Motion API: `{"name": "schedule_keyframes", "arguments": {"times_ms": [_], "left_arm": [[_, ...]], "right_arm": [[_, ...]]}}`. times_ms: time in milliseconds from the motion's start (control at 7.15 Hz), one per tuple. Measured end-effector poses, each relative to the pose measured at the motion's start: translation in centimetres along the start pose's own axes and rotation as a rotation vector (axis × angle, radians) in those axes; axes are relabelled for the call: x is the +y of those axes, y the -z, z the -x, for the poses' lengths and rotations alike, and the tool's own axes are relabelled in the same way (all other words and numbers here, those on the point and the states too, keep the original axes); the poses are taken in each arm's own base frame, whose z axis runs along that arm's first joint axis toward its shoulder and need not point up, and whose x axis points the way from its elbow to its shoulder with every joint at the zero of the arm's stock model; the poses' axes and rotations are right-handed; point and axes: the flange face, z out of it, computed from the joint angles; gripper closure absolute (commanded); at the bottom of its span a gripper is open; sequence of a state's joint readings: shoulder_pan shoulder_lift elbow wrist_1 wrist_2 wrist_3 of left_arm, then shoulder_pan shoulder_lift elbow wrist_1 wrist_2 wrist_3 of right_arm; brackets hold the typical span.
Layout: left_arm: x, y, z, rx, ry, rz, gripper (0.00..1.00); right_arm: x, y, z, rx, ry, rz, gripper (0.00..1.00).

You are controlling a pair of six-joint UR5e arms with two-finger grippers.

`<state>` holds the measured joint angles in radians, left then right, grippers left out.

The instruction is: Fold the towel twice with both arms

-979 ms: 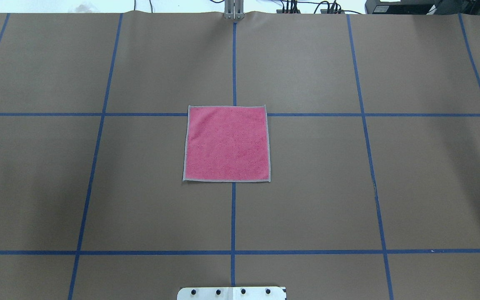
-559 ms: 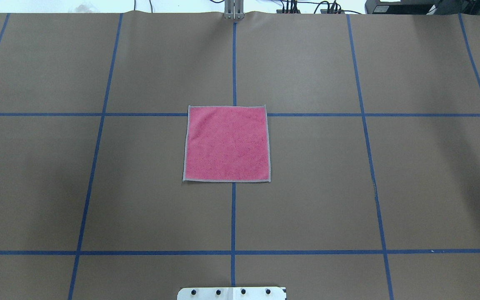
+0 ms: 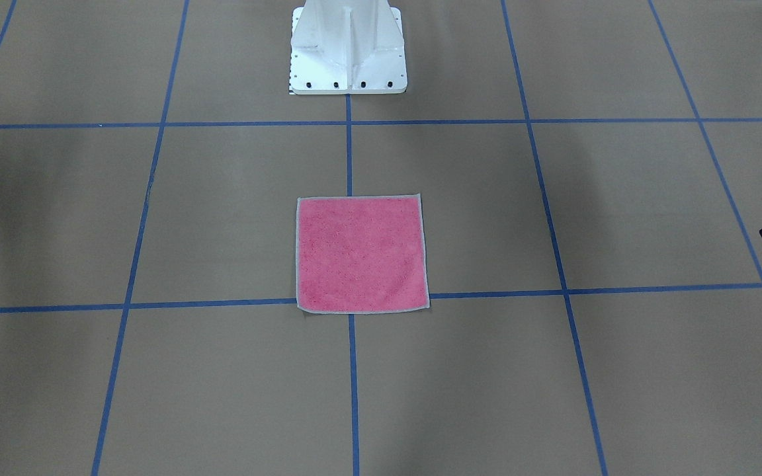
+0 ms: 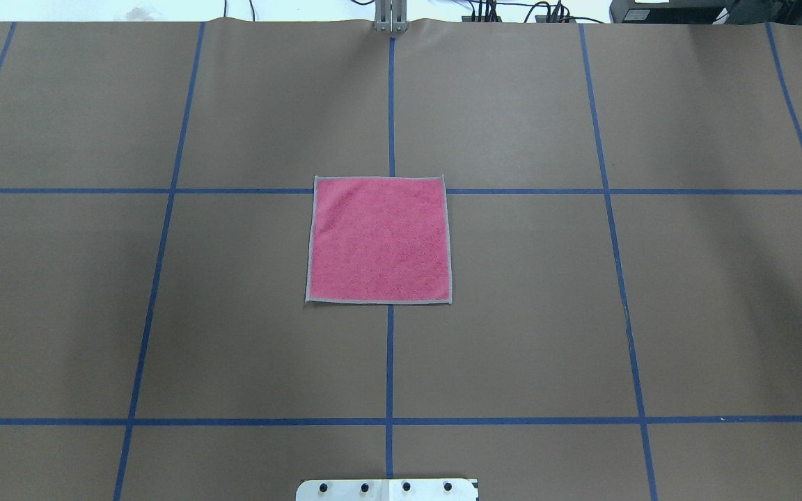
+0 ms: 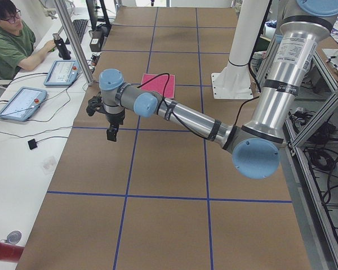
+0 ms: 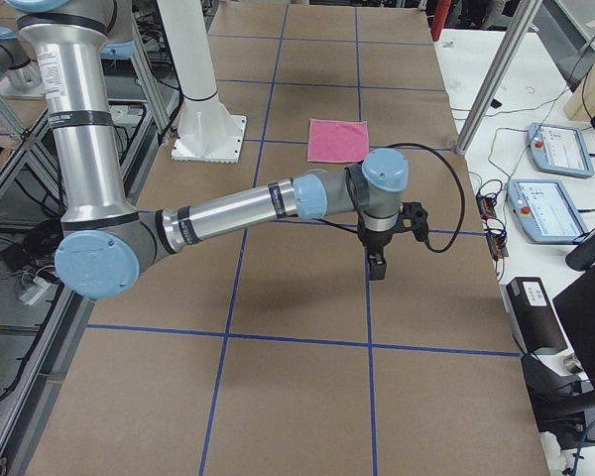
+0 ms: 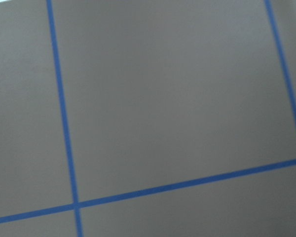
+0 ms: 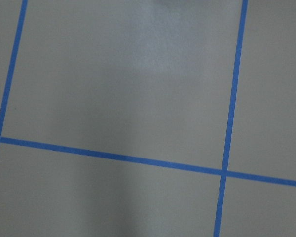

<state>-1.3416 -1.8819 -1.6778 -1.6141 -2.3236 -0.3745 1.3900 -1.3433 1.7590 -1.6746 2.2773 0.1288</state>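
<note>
Nothing has shifted since before: the towel point(image 4: 379, 240) lies flat, pink face up, mid-counter point(image 4: 512, 348), with the left pincer point(image 5: 112, 135) and right pincer point(image 6: 377, 266) above opposite counter ends, apart or together I cannot tell.

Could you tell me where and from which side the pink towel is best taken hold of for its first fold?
The towel lies flat, pink face up, so only its edges offer purchase. I would pinch the two corners nearest the robot from above, the left gripper on its left corner, the right gripper on its right, since both hang out to those sides.
</note>
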Motion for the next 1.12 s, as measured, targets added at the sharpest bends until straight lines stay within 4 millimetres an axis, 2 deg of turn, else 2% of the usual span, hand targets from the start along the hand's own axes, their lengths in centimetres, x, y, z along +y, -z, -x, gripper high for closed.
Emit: {"name": "schedule_keyframes", "arguments": {"times_ms": [280, 419, 699, 1119], "left_arm": [[-0.2, -3.1, -8.6, 0.073, 0.124, 0.017, 0.00], [0.6, -4.7, -12.8, 0.125, 0.200, 0.016, 0.00], [3.4, -8.1, -20.2, 0.215, 0.355, 0.005, 0.00], [7.9, -12.4, -29.9, 0.286, 0.491, 0.007, 0.00]], "right_arm": [[-0.9, -1.6, 6.1, -0.051, -0.042, 0.004, 0.00], [-1.1, -2.4, 8.9, -0.086, -0.127, -0.024, 0.00], [-0.6, -4.4, 15.3, -0.209, -0.312, -0.080, 0.00], [1.4, -6.8, 22.1, -0.346, -0.413, -0.053, 0.00]]}}
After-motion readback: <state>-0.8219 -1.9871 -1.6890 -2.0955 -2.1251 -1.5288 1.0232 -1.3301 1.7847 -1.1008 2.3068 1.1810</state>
